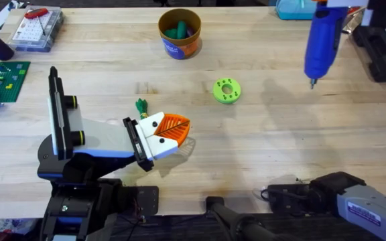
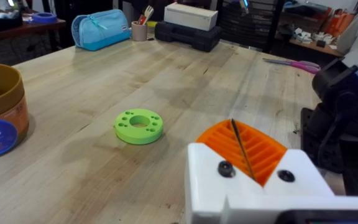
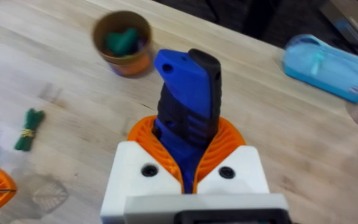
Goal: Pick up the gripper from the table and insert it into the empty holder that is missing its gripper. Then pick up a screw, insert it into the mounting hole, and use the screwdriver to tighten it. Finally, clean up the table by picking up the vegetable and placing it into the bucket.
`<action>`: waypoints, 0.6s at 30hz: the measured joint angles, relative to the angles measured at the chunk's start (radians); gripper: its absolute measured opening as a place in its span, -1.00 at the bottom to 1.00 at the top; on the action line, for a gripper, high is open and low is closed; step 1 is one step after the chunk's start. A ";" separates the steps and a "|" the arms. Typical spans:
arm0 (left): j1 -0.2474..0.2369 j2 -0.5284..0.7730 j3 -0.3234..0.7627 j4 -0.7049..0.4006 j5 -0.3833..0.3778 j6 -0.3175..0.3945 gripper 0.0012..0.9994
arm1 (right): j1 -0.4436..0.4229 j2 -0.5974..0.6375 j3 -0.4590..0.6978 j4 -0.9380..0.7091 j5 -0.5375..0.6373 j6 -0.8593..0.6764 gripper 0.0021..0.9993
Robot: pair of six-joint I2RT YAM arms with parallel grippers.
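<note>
My right gripper (image 3: 188,146) is shut on the blue screwdriver (image 3: 187,93). It holds the screwdriver (image 1: 322,40) above the table's far right, with the bit pointing down; the right gripper (image 1: 328,5) sits at its upper end. The lime-green disc (image 1: 227,90) lies mid-table, small holes ringing its central opening (image 2: 139,121). The vegetable (image 1: 141,106) lies left of the disc, just beyond my left gripper (image 1: 173,127), which is shut on nothing (image 2: 241,149). The bucket (image 1: 179,32) stands at the far middle with toy pieces inside. The once-loose gripper finger is in its holder on my left gripper, with its screw in.
A clear parts box (image 1: 35,27) with a red-handled tool on it sits far left, with a green brick plate (image 1: 2,77) below it. A blue pouch (image 1: 297,8) and a black case (image 1: 380,47) stand at the far right. The bare table (image 1: 280,140) stretches between disc and arm bases.
</note>
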 joint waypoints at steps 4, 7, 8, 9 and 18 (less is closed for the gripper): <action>0.000 0.000 0.000 -0.005 0.001 0.000 -0.98 | 0.024 -0.018 -0.005 -0.020 -0.002 0.002 -0.89; 0.000 0.000 0.000 -0.006 0.001 0.000 -0.98 | 0.062 -0.034 -0.017 0.016 0.004 0.010 -0.89; 0.000 0.000 0.000 -0.006 0.002 0.000 -0.98 | 0.079 -0.045 -0.019 0.042 0.003 0.012 -0.89; 0.000 0.000 0.000 -0.007 0.002 0.000 -0.98 | 0.094 -0.056 -0.019 0.069 0.002 0.013 -0.89; 0.000 0.000 0.000 -0.008 0.004 0.000 -0.98 | 0.204 -0.108 -0.018 0.483 -0.125 0.020 -0.89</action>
